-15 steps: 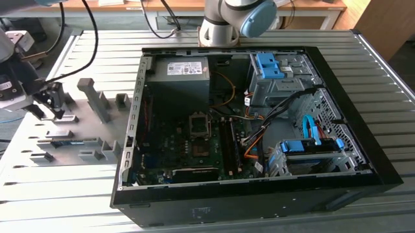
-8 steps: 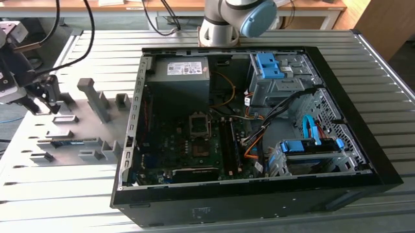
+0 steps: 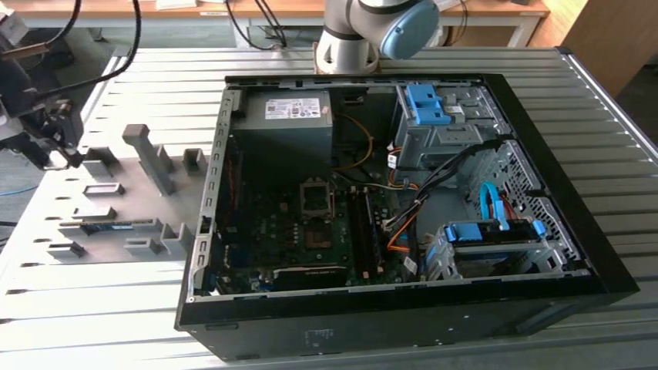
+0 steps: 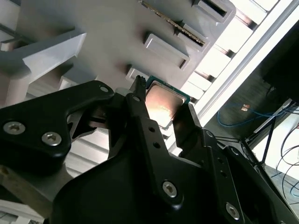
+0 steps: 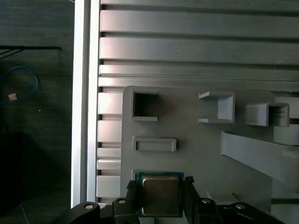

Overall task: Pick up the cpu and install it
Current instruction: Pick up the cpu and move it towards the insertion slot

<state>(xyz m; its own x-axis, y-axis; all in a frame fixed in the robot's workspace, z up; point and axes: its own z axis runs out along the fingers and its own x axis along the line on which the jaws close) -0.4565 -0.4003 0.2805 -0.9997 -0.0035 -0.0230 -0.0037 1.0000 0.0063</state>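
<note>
Where the grey fixture tray [image 3: 113, 202] lies at nine o'clock of the computer case [image 3: 391, 324], your gripper [image 5: 161, 185] clamps the cpu [image 5: 160, 198] by two opposite edges (pickup begun; installation not yet done).

Open black computer case [image 3: 391, 333] on slatted metal table [image 3: 92, 324], motherboard [image 3: 298, 247] inside, grey fixture tray [image 3: 129, 202] alongside

Ribbed metal table [image 3: 103, 308] stands before a wooden desk [image 3: 298, 9], dark floor [image 5: 37, 140] alongside.
</note>
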